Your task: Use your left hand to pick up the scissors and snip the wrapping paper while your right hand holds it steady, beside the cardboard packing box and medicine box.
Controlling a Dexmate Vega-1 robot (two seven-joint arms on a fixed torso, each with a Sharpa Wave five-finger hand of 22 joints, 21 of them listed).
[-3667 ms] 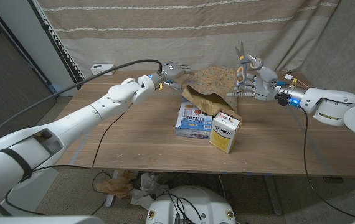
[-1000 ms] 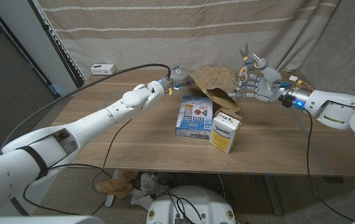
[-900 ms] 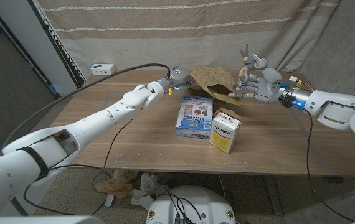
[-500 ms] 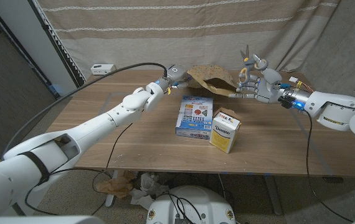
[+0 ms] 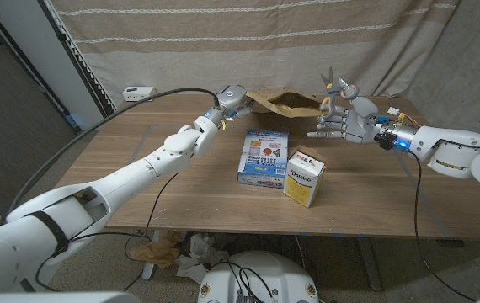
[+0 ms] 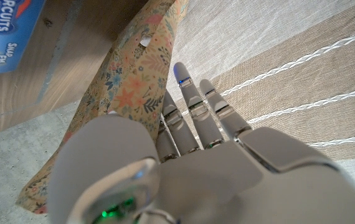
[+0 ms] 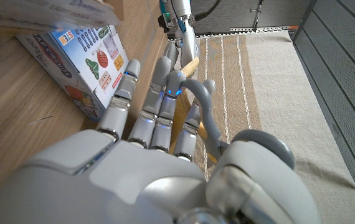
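The wrapping paper (image 5: 284, 103), brown on one side and floral on the other (image 6: 129, 79), hangs in the air over the back of the table. My left hand (image 5: 228, 97) grips its left end, the paper pinched against my fingers (image 6: 190, 118). My right hand (image 5: 344, 124) is just off the paper's right end, fingers stretched toward it. It holds the scissors (image 5: 330, 87), blades pointing up, and a grey handle loop (image 7: 206, 119) curves around my fingers (image 7: 156, 118). The blue-and-white medicine box (image 5: 263, 156) and the white-and-yellow carton (image 5: 305, 178) stand on the table below.
The wooden table (image 5: 181, 198) carries a small white device (image 5: 136, 92) at its back left corner. A striped curtain hangs close behind the table. Black cables trail from both arms across the tabletop. The medicine box (image 7: 84, 56) lies well below and to the left of my right hand.
My left hand has closed on the paper and drawn it off the boxes, so it now hangs level in the air. My right hand with the scissors has barely moved.
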